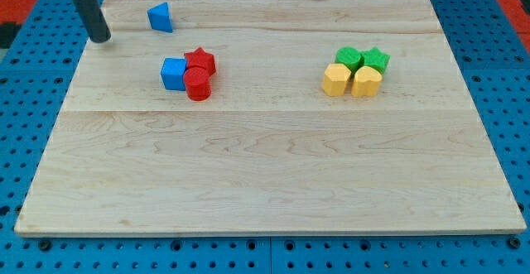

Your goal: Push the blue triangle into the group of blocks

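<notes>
The blue triangle (161,17) lies alone near the board's top left. My tip (100,37) rests on the board to the triangle's left and slightly below it, a short gap away, not touching. Below and right of the triangle sits a tight group: a blue cube (173,74), a red star (200,60) and a red cylinder (198,84), all touching. The rod slants up to the view's top left.
On the right half sits a second cluster: a green block (349,57), a green star (376,59), and two yellow blocks (335,81) (366,82). The wooden board (265,175) lies on a blue pegboard; its left edge is near my tip.
</notes>
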Available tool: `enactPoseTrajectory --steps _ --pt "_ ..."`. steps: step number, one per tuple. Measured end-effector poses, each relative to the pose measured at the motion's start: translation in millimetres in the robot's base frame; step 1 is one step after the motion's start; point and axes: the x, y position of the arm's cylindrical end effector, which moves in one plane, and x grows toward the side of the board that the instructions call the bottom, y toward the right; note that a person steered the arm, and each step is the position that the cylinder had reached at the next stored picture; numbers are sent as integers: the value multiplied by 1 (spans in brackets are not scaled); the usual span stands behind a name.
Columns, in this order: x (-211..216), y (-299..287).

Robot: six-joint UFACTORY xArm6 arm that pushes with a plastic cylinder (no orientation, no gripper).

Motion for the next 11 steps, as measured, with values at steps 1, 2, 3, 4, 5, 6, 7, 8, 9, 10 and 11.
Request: enactPoseTrajectory --steps 1,2,3,4,5,6,7,8,9,10,11 --pt "-43 5" --pt "-74 41" --pt "-60 77" --pt "-15 71" --pt "5 76" --pt "-21 76" --pt "-28 98" --pt "-8 120" --pt "36 105" --pt "56 102" --pt "56 94"
